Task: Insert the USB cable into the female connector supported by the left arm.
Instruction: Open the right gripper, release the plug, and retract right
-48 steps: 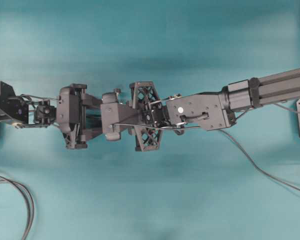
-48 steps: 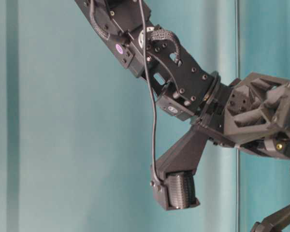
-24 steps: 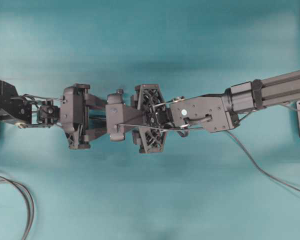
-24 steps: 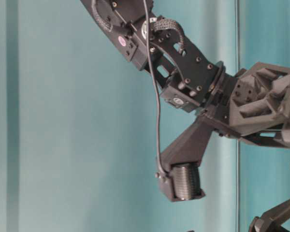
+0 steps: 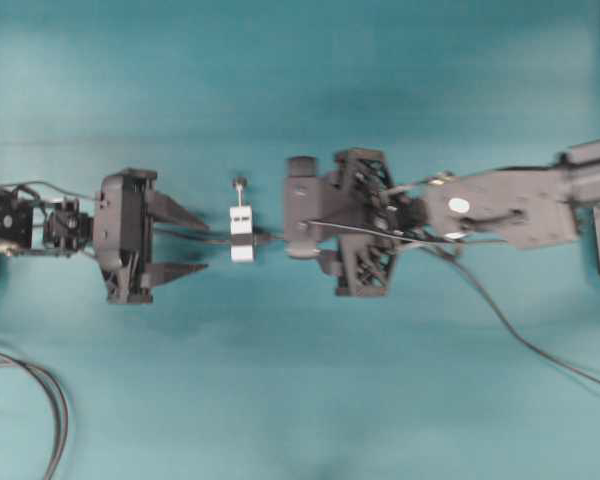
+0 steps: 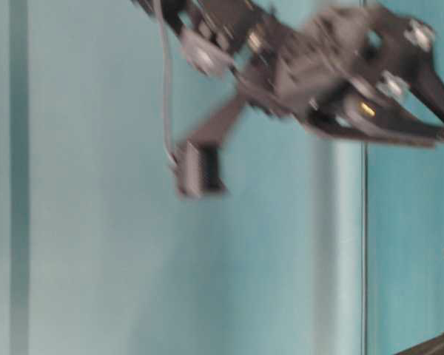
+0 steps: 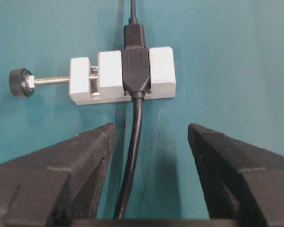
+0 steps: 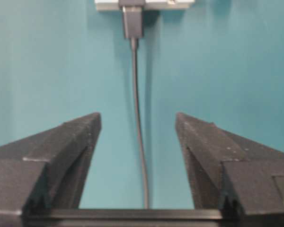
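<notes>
Both arms withdrawn; USB cable (image 8: 138,123) plugged (fingers (image 7: 85,156) apart)

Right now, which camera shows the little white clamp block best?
The left wrist view: the white clamp block shows whole in it, sharp. Overhead it is tiny; the right wrist view catches only its edge; the table-level view misses it.

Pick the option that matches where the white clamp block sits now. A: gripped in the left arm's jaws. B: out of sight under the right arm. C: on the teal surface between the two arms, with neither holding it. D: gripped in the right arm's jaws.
C: the white clamp block lies on the teal surface between the left gripper and the right gripper, both sets of jaws apart and clear of it.
</notes>
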